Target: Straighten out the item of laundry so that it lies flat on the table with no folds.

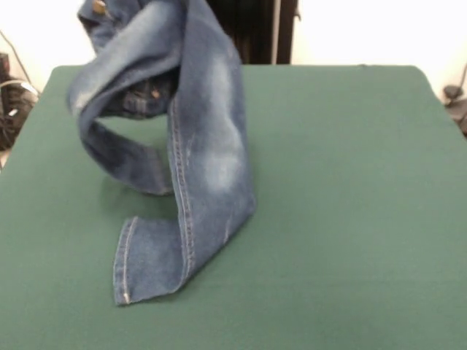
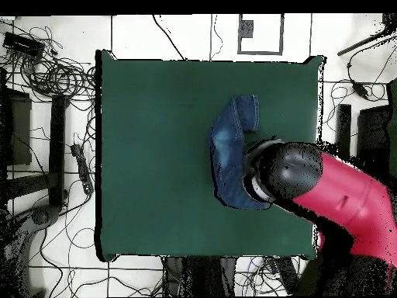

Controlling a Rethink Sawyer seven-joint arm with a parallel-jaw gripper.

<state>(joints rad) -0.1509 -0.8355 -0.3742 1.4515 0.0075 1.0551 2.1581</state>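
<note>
The blue denim jeans (image 1: 211,146) are held up off the dark green table (image 1: 350,182). The waistband end with its brass button (image 1: 98,7) is at the picture's top left. One leg hangs down, and its cuff (image 1: 146,259) rests on the table. The other leg loops down at the left. The gripper is above the front view's top edge. In the overhead view the jeans (image 2: 231,151) lie right of the table's (image 2: 155,155) middle. The arm's black wrist (image 2: 287,171) covers their robot-side end and hides the gripper that holds them.
The red arm (image 2: 349,202) reaches in from the lower right of the overhead view. Cables (image 2: 54,77) and dark stands lie on the floor left of the table. More gear (image 2: 349,124) stands to its right. A dark stand (image 1: 252,29) is behind the jeans.
</note>
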